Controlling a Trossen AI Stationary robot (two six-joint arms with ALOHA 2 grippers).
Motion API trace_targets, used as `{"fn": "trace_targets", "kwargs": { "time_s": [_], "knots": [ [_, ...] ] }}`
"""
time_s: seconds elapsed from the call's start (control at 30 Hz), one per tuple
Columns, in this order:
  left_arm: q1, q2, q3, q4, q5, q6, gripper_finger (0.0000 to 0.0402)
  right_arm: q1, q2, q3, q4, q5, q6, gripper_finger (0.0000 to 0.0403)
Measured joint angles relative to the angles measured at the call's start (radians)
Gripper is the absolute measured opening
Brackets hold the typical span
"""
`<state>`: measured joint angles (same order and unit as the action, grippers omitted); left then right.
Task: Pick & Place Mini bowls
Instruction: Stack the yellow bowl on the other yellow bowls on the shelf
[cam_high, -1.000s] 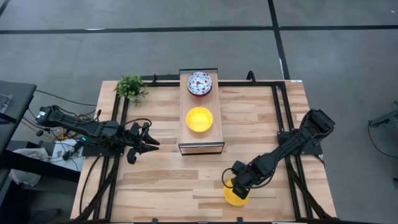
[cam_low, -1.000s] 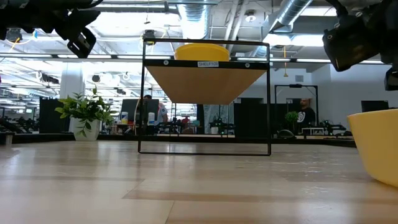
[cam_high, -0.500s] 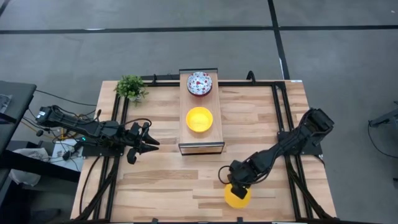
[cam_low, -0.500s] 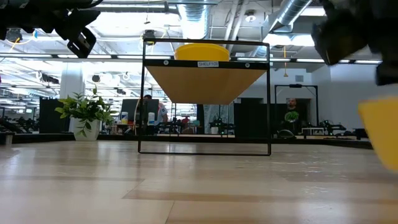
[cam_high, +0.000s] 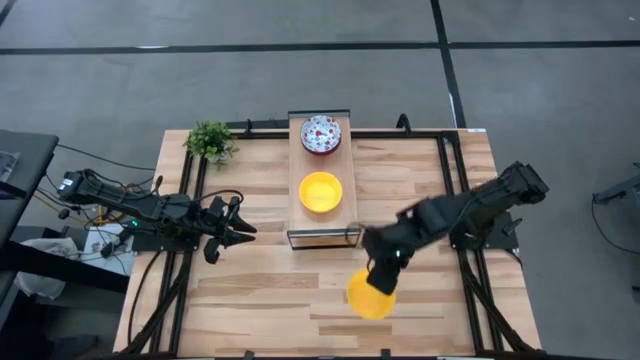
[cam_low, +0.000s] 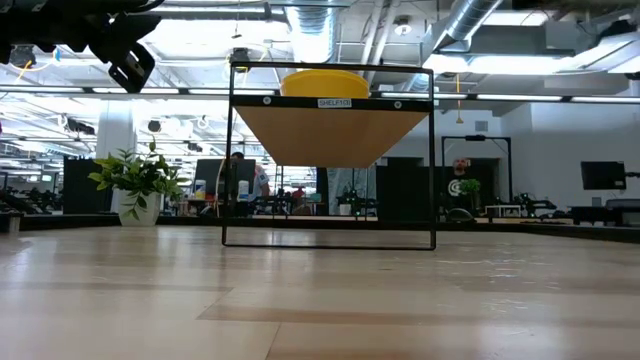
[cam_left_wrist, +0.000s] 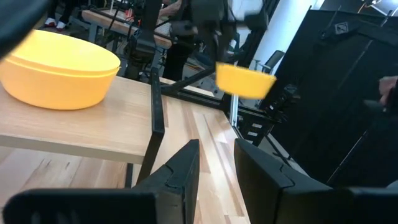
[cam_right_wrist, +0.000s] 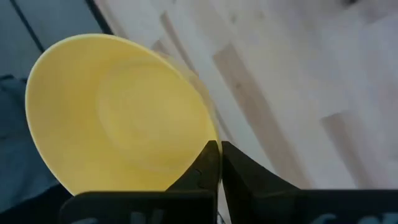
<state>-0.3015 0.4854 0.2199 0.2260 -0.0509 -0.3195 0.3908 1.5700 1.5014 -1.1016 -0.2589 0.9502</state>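
The wooden table (cam_high: 250, 290) is carrying a raised wooden shelf (cam_high: 323, 236) in a dark wire frame at its middle, with a small potted plant (cam_high: 210, 140) at the far left corner; on the shelf a yellow bowl (cam_high: 321, 191) is sitting at the centre and a speckled white bowl (cam_high: 321, 133) is sitting at the far end, the two apart from each other.

The right arm is reaching across the table in front of the shelf; a second ago its right gripper (cam_high: 384, 275) was low over a second yellow bowl (cam_high: 371, 294) resting near the table's front edge, and now that bowl is riding off the wood, closer to the shelf, and is gone from the low view altogether; the claw is pinching the bowl's rim (cam_right_wrist: 205, 134), its two fingers drawn almost together with only the thin wall between them; the left wrist view is showing the carried bowl hanging in the air beyond the shelf.

So the pick is looking done, and the carry toward the shelf is probably under way; the near end of the shelf is the free spot.

The left gripper (cam_high: 243, 229) is waiting at the table's left side, its jaws parted and holding nothing.
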Motion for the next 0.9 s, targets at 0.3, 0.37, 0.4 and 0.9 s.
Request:
{"fn": "trace_targets", "kwargs": {
  "time_s": [0.3, 0.37, 0.4, 0.9],
  "knots": [
    [0.000, 0.000, 0.000, 0.000, 0.000, 0.041, 0.0099, -0.199, 0.021, 0.300, -0.311, 0.087, -0.146, 0.0000],
    [0.000, 0.000, 0.000, 0.000, 0.000, 0.067, 0.0099, -0.244, 0.032, 0.344, -0.357, 0.110, -0.188, 0.0000],
    [0.000, 0.000, 0.001, 0.000, 0.000, 0.076, 0.0099, -0.270, 0.045, 0.369, -0.361, 0.110, -0.212, 0.0000],
    [0.000, 0.021, 0.001, 0.010, 0.000, 0.070, 0.0099, -0.521, 0.407, 0.858, -0.459, 0.081, -0.570, 0.0000]
  ]
}}
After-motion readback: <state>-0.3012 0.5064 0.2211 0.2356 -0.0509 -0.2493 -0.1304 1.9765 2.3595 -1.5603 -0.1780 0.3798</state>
